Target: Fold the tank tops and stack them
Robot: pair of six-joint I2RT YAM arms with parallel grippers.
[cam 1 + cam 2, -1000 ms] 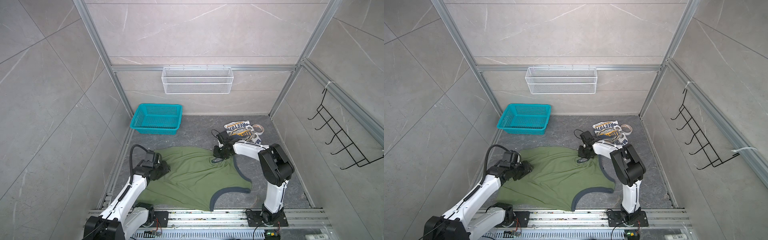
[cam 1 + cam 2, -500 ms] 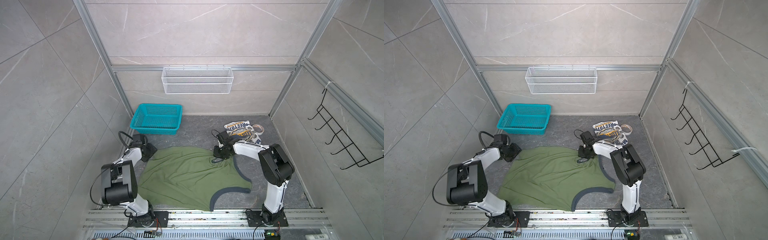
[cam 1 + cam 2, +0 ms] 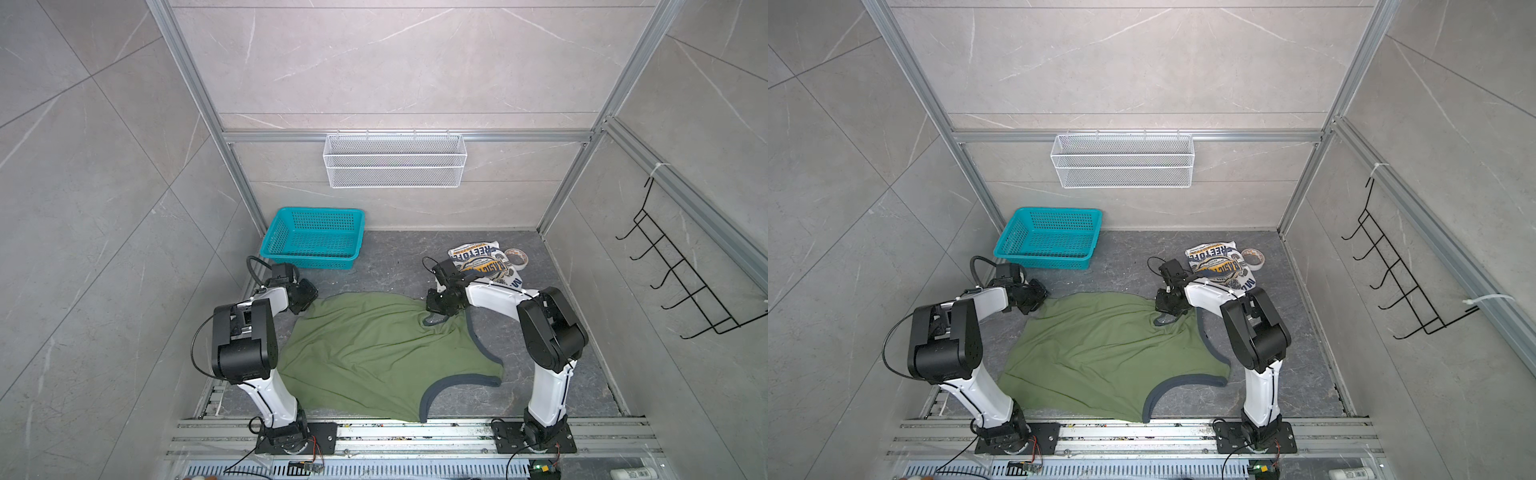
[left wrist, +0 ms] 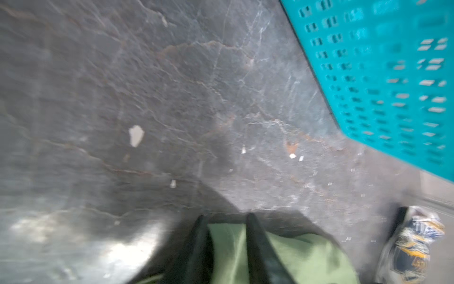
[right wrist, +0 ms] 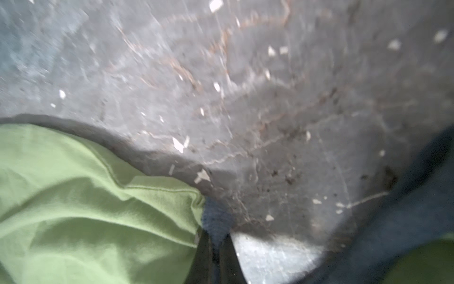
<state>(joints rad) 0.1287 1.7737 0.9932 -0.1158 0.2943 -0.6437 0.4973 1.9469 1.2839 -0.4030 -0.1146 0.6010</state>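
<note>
The olive green tank top (image 3: 374, 353) (image 3: 1100, 353) lies spread on the dark floor, rumpled, with its navy-trimmed openings to the right. My left gripper (image 3: 309, 297) (image 4: 226, 221) is at its far left corner, closing on a fold of green cloth (image 4: 228, 246). At the far right corner my right gripper (image 3: 433, 311) (image 5: 217, 233) is shut on the navy trim (image 5: 216, 218). The white tank top (image 3: 484, 266) (image 3: 1219, 264) lies folded behind the right arm, its lettered graphic facing up.
A teal basket (image 3: 307, 262) (image 4: 380, 73) stands at the back left, close behind the left gripper. A tape roll (image 3: 517, 257) lies beside the white tank top. A white wire shelf (image 3: 395, 160) hangs on the back wall.
My left arm swung from the shirt's near left side to its far left corner and its jaws are closing on the cloth. The right gripper has stayed put.
</note>
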